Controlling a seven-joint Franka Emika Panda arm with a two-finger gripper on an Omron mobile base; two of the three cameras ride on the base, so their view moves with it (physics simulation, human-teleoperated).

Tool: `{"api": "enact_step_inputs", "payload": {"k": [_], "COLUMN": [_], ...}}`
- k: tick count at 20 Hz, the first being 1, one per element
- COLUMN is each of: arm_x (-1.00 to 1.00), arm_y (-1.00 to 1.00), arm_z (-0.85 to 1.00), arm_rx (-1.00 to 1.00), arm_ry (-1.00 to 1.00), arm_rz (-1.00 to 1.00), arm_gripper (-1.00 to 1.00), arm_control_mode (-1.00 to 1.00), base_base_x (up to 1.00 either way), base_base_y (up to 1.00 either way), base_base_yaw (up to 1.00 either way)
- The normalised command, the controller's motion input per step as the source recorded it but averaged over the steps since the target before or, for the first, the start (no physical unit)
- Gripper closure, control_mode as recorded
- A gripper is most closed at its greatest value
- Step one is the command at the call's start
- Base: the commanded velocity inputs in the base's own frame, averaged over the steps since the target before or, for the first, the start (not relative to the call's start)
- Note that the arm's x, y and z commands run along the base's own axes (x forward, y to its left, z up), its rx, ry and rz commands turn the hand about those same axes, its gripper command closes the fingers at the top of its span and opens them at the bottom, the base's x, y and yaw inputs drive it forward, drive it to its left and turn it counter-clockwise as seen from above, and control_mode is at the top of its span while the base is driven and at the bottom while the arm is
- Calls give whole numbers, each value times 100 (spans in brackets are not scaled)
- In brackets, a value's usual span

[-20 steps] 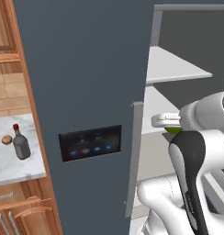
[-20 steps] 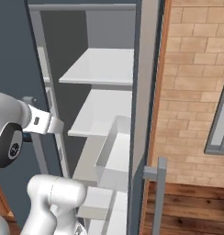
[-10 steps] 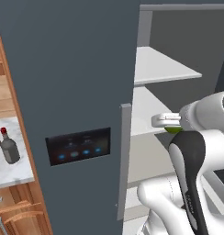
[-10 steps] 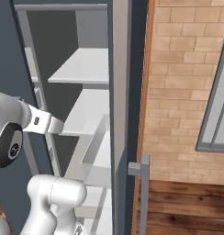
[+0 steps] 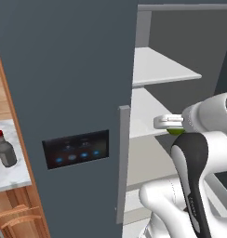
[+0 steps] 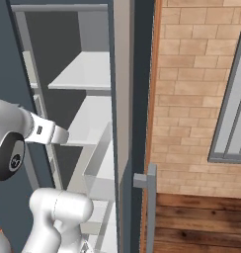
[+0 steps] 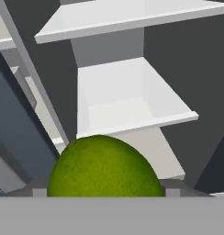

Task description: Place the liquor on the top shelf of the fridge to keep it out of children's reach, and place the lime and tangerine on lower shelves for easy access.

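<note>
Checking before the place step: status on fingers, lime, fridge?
Fingers shut on lime, facing open fridge. Lime off the shelves, lower shelf ahead. Liquor on counter at left. Nothing blocking the shelves.

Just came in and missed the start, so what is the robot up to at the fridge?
The robot arm is carrying the lime in its claw and holding it in front of the open fridge, facing the pale shelves. The lime is not on any shelf yet; the top shelf and the lower shelves that show are bare. The liquor stands on the counter to the left of the fridge, untouched.
</note>
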Motion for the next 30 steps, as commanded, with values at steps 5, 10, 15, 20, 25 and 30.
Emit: {"api": "enact_step_inputs", "payload": {"k": [5, 10, 15, 20, 25, 30], "arm_x": [0, 0, 0, 8, 24, 20], "arm_y": [0, 0, 0, -10, -14, -12], "arm_z": [2, 32, 60, 19, -31, -57], "arm_rx": [0, 0, 0, 0, -1, -1], "arm_ry": [-15, -30, -25, 0, 14, 10], "arm_rz": [0, 0, 0, 0, 0, 0], "arm_gripper": [100, 100, 100, 100, 100, 100], "arm_control_mode": [-100, -100, -100, -100, -100, -100], "base_base_x": [0, 0, 0, 0, 0, 0], "base_base_y": [0, 0, 0, 0, 0, 0], "base_base_yaw": [0, 0, 0, 0, 0, 0]}}
